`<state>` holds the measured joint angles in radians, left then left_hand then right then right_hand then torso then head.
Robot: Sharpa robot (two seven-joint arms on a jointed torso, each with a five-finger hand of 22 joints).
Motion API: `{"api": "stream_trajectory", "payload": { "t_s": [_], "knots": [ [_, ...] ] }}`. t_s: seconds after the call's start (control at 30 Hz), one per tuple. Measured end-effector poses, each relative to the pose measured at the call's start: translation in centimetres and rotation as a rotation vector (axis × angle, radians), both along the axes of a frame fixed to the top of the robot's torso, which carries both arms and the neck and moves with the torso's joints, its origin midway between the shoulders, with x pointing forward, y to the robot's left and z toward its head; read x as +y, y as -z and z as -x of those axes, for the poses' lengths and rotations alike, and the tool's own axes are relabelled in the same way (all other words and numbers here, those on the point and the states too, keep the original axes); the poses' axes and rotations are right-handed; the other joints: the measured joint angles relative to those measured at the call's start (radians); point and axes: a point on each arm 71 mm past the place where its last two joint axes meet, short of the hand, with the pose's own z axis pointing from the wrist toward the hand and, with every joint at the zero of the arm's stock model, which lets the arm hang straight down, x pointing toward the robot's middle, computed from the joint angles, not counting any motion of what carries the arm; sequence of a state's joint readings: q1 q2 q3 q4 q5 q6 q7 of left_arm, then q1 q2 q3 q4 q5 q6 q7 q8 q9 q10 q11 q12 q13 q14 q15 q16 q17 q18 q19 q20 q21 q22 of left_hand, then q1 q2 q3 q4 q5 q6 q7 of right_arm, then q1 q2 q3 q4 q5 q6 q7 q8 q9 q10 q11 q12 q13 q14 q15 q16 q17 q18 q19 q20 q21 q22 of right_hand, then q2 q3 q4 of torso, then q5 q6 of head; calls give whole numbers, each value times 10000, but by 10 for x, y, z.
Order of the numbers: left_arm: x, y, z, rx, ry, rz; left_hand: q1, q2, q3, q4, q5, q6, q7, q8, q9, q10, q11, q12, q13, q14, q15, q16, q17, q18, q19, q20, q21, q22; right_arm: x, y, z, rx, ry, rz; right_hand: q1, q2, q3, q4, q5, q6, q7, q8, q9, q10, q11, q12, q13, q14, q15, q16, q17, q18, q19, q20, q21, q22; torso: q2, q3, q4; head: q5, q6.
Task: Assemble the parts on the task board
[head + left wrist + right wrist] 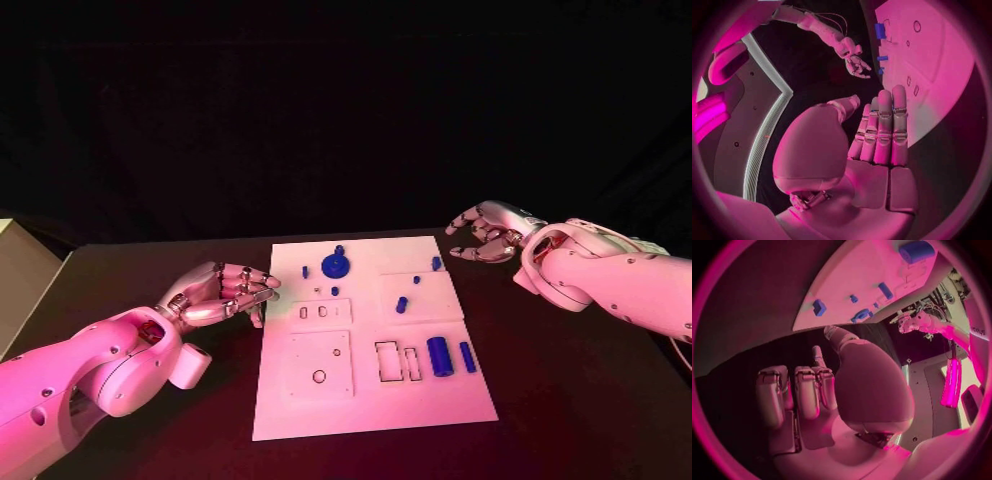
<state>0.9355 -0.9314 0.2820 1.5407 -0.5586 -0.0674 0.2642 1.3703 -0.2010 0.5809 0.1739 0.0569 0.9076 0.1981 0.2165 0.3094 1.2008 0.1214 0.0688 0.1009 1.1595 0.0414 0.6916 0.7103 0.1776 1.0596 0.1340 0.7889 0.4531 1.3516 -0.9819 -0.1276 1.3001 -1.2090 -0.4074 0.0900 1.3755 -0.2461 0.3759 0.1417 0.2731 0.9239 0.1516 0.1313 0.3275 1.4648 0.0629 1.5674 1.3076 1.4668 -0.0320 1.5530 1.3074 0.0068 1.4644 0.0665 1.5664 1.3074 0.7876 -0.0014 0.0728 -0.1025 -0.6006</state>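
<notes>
The white task board (pixel 378 412) lies in the middle of the black table. On it are blue parts: a round disc (pixel 335 265) near the far edge, small pegs (pixel 402 304) around the middle, a thick cylinder (pixel 440 356) and a thinner one (pixel 467 356) on the right side. My left hand (pixel 216 292) hovers just off the board's left edge, fingers straight and together (pixel 879 132), holding nothing. My right hand (pixel 488 235) hangs beyond the board's far right corner, fingers loosely bent (pixel 811 390), with nothing in it.
A pale box (pixel 22 275) stands at the table's left edge. Bare black table (pixel 577 400) surrounds the board on both sides. The board (pixel 942 65) has several recesses and outlined slots (pixel 397 362).
</notes>
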Motion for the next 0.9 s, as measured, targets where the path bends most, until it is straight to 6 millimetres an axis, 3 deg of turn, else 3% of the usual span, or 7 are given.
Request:
{"api": "stream_trajectory", "payload": {
  "t_s": [0.13,0.53,0.9],
  "knots": [
    [0,2,1,30,-4,9,0,0,0,0,0,0,0,0,5,0,0,0,0,0,0,0,0,0,0,0,0,7,0,8,-1,250,-57,128,0,0,-28,-27,0,-4,4,-57,-22,0,0,0,0,0,0,0,0,0,0,0,0,-1,8,8,6,-51,-45],
    [1,4,2,62,-13,19,0,0,0,0,0,1,-1,0,3,1,0,0,1,0,0,0,0,0,0,0,0,6,10,23,-5,571,-152,482,0,0,-87,33,57,-88,15,-99,-37,36,35,0,-1,2,2,0,0,0,0,0,0,5,11,-38,16,-80,-171],
    [1,4,2,63,-16,22,0,0,0,0,0,1,-1,0,3,1,0,0,2,0,0,0,0,1,0,0,0,4,14,30,-11,688,77,648,-4,3,-115,60,95,-88,14,-98,-37,0,70,0,-1,2,3,0,-1,0,0,0,0,6,-3,-51,15,-72,-214]
  ]
}}
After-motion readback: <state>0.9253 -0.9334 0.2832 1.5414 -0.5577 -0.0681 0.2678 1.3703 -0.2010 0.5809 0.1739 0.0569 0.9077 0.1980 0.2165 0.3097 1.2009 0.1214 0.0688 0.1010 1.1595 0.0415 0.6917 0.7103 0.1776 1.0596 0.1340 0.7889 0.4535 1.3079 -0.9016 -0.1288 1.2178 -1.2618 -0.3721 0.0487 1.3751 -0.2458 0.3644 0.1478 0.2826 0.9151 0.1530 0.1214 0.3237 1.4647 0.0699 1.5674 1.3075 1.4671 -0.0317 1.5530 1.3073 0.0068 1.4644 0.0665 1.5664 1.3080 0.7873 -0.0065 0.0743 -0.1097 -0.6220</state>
